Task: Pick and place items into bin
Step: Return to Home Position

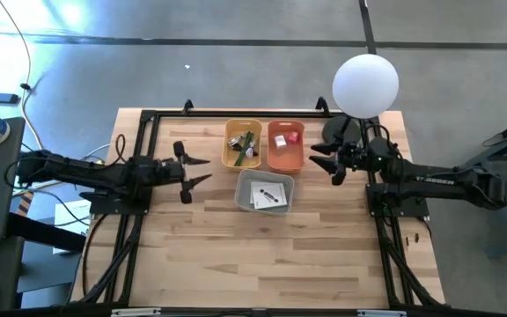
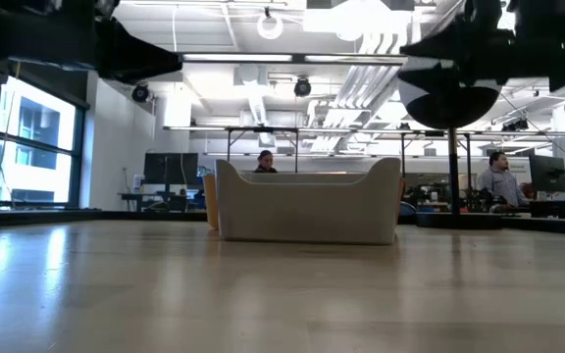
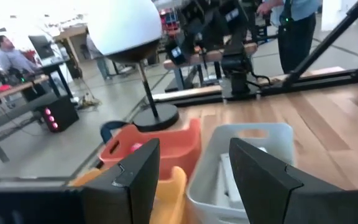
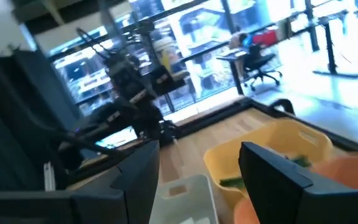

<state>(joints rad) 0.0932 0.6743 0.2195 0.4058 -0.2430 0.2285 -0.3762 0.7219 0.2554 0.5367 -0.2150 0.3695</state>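
Observation:
Three bins stand mid-table: a yellow bin (image 1: 243, 143) holding the green-handled tool (image 1: 244, 141) and small dark and silver bits, an orange bin (image 1: 285, 145) holding red and white cubes (image 1: 286, 138), and a grey bin (image 1: 265, 193) holding white flat packets with dark marks (image 1: 268, 195). My left gripper (image 1: 202, 170) hangs open in the air to the left of the bins, empty. My right gripper (image 1: 317, 159) hangs open to the right of the orange bin, empty. In the low view only the grey bin (image 2: 308, 203) shows fully.
A white globe lamp (image 1: 365, 84) on a dark stand rises at the table's far right, close behind my right gripper. A black frame (image 1: 148, 119) runs around the table's edges. The near half of the wooden table (image 1: 262, 260) is bare. People sit and stand in the room behind.

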